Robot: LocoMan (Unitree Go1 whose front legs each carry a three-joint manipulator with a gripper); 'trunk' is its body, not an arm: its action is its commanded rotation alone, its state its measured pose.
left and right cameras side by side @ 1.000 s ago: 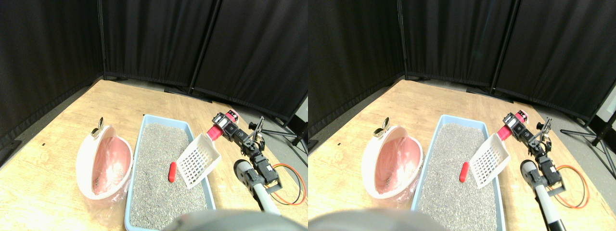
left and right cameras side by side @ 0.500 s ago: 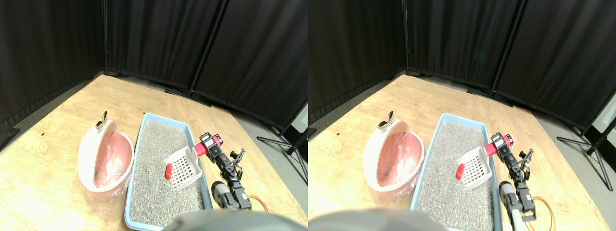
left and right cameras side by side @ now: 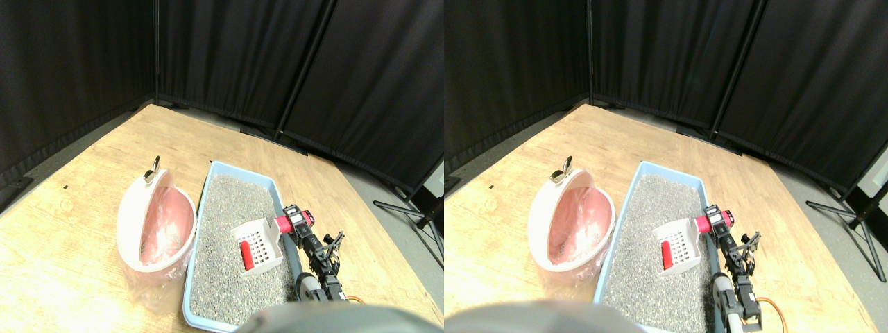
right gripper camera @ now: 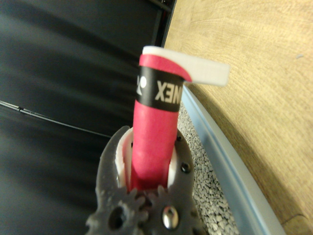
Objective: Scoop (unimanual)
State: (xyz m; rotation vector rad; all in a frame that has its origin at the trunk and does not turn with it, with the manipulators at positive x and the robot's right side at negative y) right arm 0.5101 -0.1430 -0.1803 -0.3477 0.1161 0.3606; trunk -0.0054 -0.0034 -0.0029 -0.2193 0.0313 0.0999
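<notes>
- Red piece (left and right cameras side by side: 245, 255) lies on the scoop's (left and right cameras side by side: 257, 244) slotted floor, near its open mouth; long axis runs roughly along the tray's (left and right cameras side by side: 197, 277) length.
- Scoop sits low on the litter (left and right cameras side by side: 229, 208), toward the tray's right wall, mouth facing the bin (left and right cameras side by side: 154, 222).
- Gripper (right gripper camera: 149, 169) clamped on the red-wrapped handle (right gripper camera: 156, 127); wrist view shows the jaws pressed to both sides of it.
- Piece lies out past the handle, to the gripper's left across the scoop.
- Bin stands on the surface (left and right cameras side by side: 76, 236) just beside the tray's left wall.
- Judgement: piece is aboard; lift next, keeping the mouth up so it cannot slide out.
</notes>
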